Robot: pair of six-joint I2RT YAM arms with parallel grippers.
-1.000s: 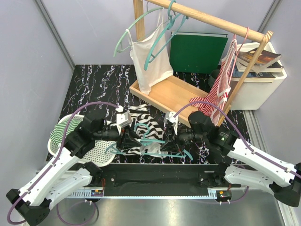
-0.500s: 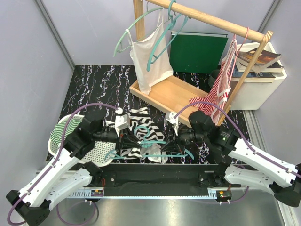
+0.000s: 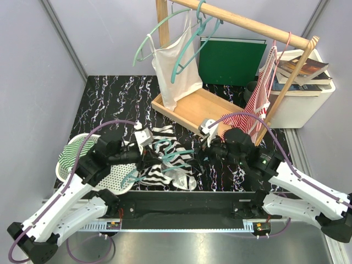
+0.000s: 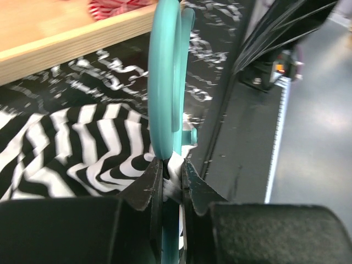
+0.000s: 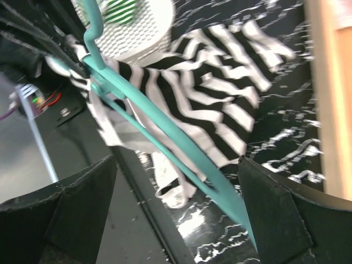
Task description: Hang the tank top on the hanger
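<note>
Left gripper (image 3: 144,160) and right gripper (image 3: 203,155) meet above the tank top (image 3: 165,171), which lies at the middle of the counter's near edge under the hanger (image 3: 175,153).

Left wrist view: the fingers (image 4: 148,187) are almost closed, pinching the hanger and a cloth fold.

Right wrist view: the fingers (image 5: 77,198) stand wide apart, with the hanger passing between them.
</note>
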